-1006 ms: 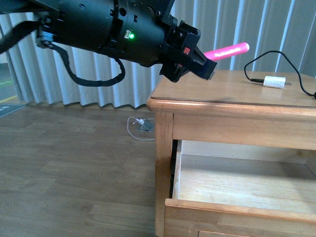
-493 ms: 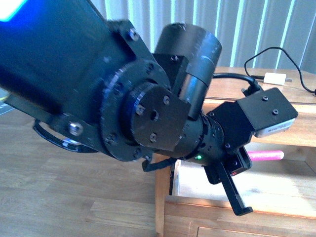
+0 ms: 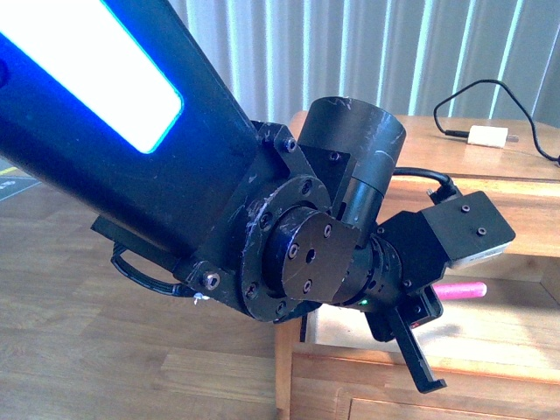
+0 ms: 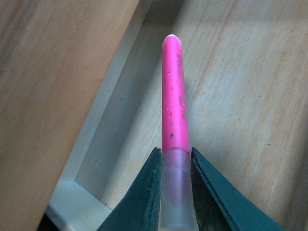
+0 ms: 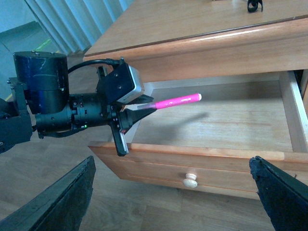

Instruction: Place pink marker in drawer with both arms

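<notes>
Two arms share this job, and the left one does the carrying. The left arm (image 3: 131,175) fills the left side of the front view. At its end the left gripper (image 4: 175,156) is pressed together on the pale cap of the pink marker (image 4: 173,96), and the bright body points straight out ahead of the fingertips.

Gripper and pen hang inside the opening of the drawer (image 5: 293,110). The bare wooden floor is below the pen and apart from it, because a shadow (image 5: 202,117) lies on the floor under it. One side wall of the drawer is close beside the gripper, and the cabinet top (image 5: 192,19) is above it.

Further right, the right gripper (image 5: 172,160) is spread wide and holds nothing. It faces the drawer front from outside, with the round knob (image 5: 191,180) ahead of it, between its fingers.

In my judgement the step in hand is the release, since the drawer is open and the pen is already over its floor. The next move calls for a small lowering and then an opening of the left fingers, so that the pen does not bounce or roll. The gripper should then draw back without touching the front rim.
</notes>
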`<state>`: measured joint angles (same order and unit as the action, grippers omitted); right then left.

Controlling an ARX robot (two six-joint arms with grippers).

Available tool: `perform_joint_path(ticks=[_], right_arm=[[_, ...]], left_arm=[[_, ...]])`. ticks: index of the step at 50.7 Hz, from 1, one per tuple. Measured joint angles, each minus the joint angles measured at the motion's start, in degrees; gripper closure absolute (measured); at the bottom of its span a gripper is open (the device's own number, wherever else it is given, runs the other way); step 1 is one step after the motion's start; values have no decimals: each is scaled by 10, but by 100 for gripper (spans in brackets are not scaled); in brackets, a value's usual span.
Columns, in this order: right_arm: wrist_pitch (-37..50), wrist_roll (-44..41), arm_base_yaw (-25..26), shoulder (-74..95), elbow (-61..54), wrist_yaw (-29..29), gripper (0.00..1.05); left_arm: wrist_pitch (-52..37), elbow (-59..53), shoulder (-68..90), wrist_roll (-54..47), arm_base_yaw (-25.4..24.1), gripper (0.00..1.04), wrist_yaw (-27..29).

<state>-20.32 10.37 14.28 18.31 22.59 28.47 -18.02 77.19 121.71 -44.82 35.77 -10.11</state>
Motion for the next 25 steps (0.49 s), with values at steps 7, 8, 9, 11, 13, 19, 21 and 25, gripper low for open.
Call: perform_joint_path(ticks=[7, 8, 9, 11, 13, 19, 21, 25], right_arm=[[0, 0, 0, 0, 0, 0, 8], [0, 0, 0, 0, 0, 0, 8], [0, 0, 0, 0, 0, 0, 8], [0, 0, 0, 0, 0, 0, 8], [0, 0, 0, 0, 0, 0, 8], [0, 0, 0, 0, 0, 0, 8], [0, 0, 0, 0, 0, 0, 8], [0, 0, 0, 0, 0, 0, 8]], left_arm=[[-32, -18, -8, 16, -5, 59, 12], [-39, -23, -12, 21, -6, 55, 14], [-44, -29, -17, 27, -7, 51, 16], [-53, -39, -26, 34, -8, 46, 19], [-64, -50, -38, 40, -9, 41, 26], [-103, -94, -95, 75, -14, 23, 52], [-119, -115, -125, 95, -17, 16, 64], [-141, -162, -194, 141, -26, 4, 82]])
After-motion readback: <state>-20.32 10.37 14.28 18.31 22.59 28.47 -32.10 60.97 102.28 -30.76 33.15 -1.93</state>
